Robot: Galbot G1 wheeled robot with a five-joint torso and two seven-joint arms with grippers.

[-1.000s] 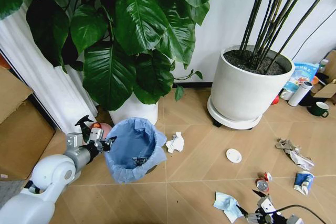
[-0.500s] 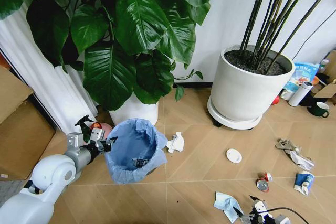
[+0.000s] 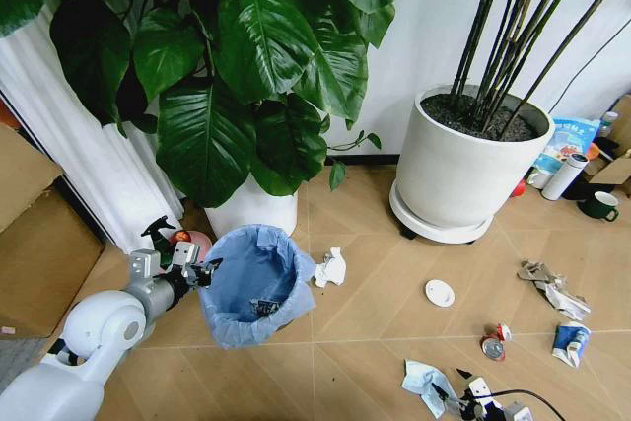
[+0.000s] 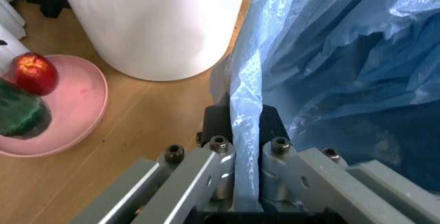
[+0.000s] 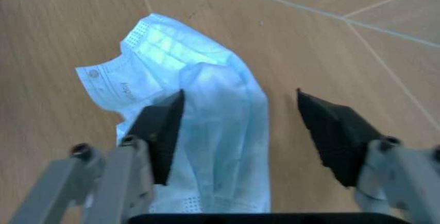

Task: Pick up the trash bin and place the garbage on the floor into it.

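The left gripper point(image 3: 202, 271) is clamped on the rim of the trash bin point(image 3: 254, 283), pinching the light-blue bag between its fingers point(image 4: 221, 168). In the head view it sits at the bin's 9 o'clock side. The bin stands on the floor point(image 3: 365, 313), low and left of the middle, and something small and dark lies inside it.

The right gripper point(image 5: 240, 131) is spread wide over a pale blue face mask point(image 5: 199, 131). One fingertip is on the mask and the other is just beside it, over bare floor. In the head view this gripper point(image 3: 463, 388) is at the bottom edge, around 5 o'clock, with the mask point(image 3: 424, 382) touching its left side.

Just beside the bin, at its 3 o'clock, lies a crumpled white tissue point(image 3: 331, 267). A white round lid point(image 3: 439, 292) lies farther right. A crushed red and silver can point(image 3: 492, 343) lies near the right gripper, at its 1 o'clock. A blue and white wrapper point(image 3: 569, 342) and some crumpled wrappers point(image 3: 547, 283) lie near the right edge.

Behind the bin stands a white pot point(image 3: 251, 209) with a big leafy plant point(image 3: 237, 66). A pink plate point(image 4: 72, 108) with a red apple point(image 4: 33, 73) lies beside that pot. A big round white pot point(image 3: 463, 170) with dark stems stands at 2 o'clock.
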